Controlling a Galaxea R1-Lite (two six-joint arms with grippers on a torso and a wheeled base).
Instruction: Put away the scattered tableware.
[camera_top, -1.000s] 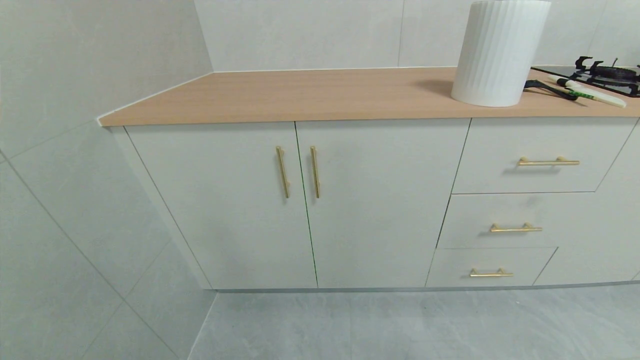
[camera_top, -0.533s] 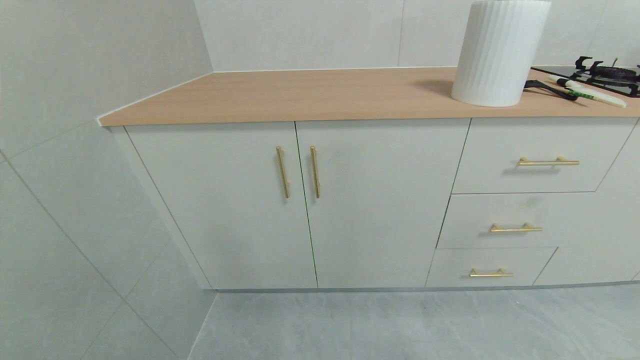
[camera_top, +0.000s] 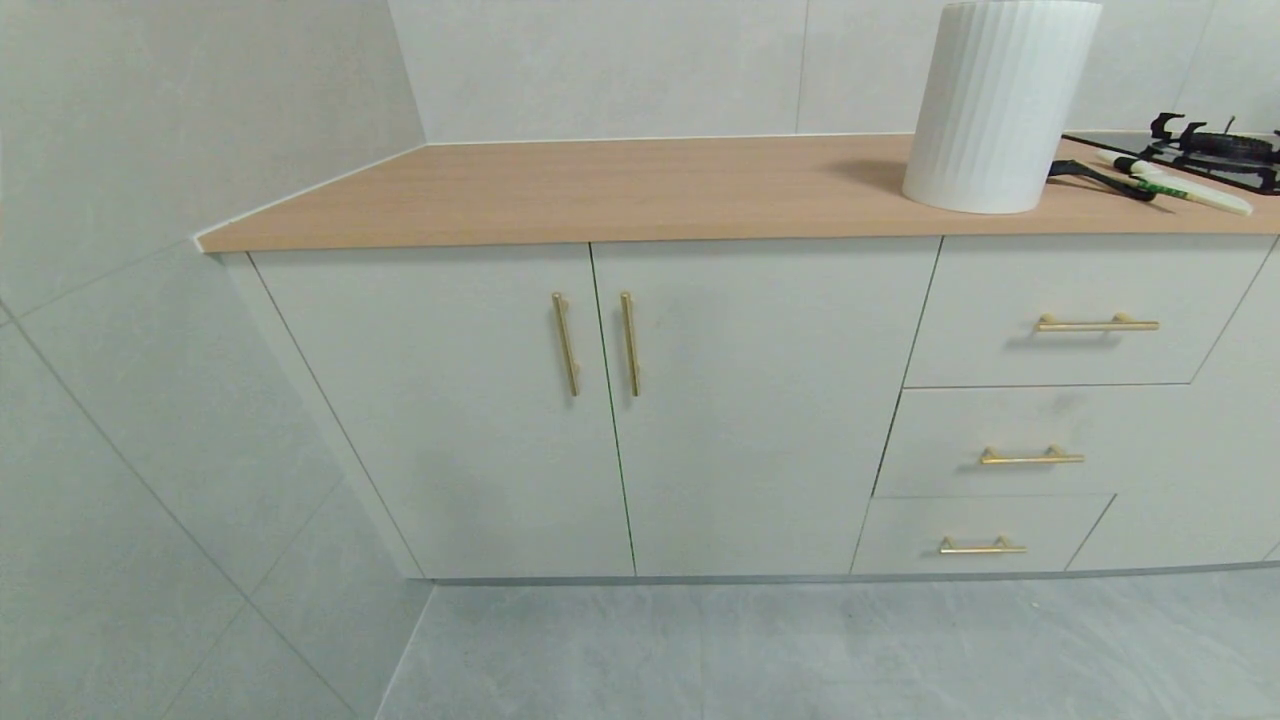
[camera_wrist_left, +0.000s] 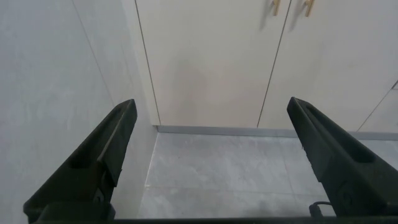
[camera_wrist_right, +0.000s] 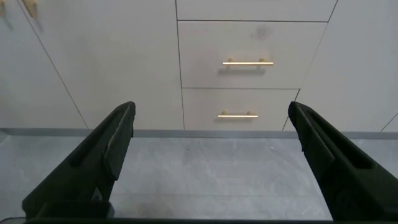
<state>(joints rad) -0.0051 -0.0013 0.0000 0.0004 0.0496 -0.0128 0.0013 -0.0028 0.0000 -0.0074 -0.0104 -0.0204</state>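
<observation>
At two o'clock on the tan wooden countertop (camera_top: 600, 190) lie what seem black-and-white utensils (camera_top: 1150, 180); we must first close in, left gripper (camera_wrist_left: 211, 106) and right gripper (camera_wrist_right: 211, 109) with jaws apart.

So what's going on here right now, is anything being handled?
Nothing is being handled. The left pincer and right pincer are both open and empty, low over the floor in front of the cabinet, whose doors and drawers are shut. On the countertop, a few utensils lie beside a white ribbed container, near the stove.
</observation>
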